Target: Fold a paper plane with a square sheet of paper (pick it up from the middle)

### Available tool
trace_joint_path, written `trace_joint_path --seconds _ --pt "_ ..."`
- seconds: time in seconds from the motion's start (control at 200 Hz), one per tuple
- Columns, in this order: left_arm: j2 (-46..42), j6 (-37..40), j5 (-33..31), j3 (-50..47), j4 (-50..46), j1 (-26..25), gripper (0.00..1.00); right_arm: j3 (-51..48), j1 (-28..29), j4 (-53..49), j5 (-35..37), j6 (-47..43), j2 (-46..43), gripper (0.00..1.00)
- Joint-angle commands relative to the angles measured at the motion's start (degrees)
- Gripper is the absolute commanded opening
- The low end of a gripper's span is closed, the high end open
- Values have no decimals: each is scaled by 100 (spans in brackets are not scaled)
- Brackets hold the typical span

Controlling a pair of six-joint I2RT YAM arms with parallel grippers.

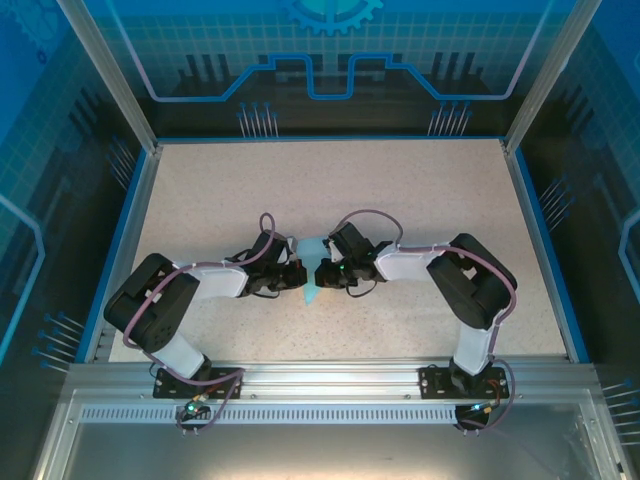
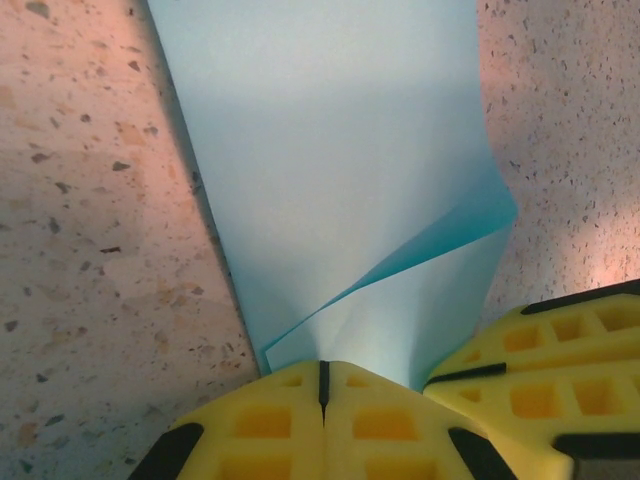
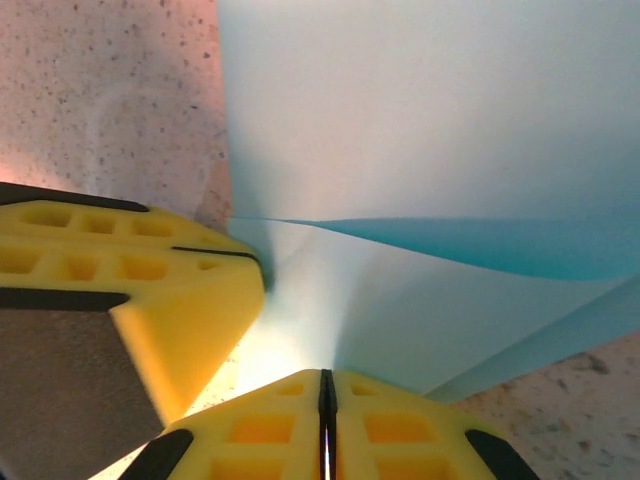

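Overhead, both end effectors (image 1: 303, 275) (image 1: 322, 272) hide most paper (image 1: 311, 295).

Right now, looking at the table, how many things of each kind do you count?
light blue paper sheet, partly folded: 1
grippers with yellow fingers: 2 (left gripper, right gripper), both shut on the sheet
Total: 3

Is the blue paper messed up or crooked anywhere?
A bit. The blue paper isn't lying flat: near where the left gripper and right gripper pinch it, its folded layers gape apart, a flap bowing open. That looks like a half-made fold, not damage; I see no tear.
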Motion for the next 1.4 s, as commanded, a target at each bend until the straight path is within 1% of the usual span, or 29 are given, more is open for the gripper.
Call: trace_joint_path --seconds 0.0,0.115,0.435,0.645,0.84,0.935,1.065,1.2,1.395 --pt "39 100 -156 75 -284 -24 0 -56 -80 -216 221 132 86 8" --pt "56 94 -155 83 -291 -23 0 -59 -106 -338 333 240 109 8" --pt "12 127 -133 105 -341 -23 0 169 -92 -266 58 61 -223 8" --pt "21 135 -142 127 -359 -26 0 234 -94 -292 115 128 126 8" --pt "34 128 -177 119 -361 -21 0 -51 -178 -488 454 456 280 8" --pt "32 128 -169 110 -368 -24 0 -175 -251 -480 391 553 299 8" --pt "21 128 -170 101 -367 -20 0 -155 -190 -192 61 379 -1 8" --pt "21 110 -170 101 -355 -27 0 52 -68 -160 -42 109 -314 8" --pt "21 119 -163 110 -359 -21 0 302 -187 -257 130 53 -74 8"
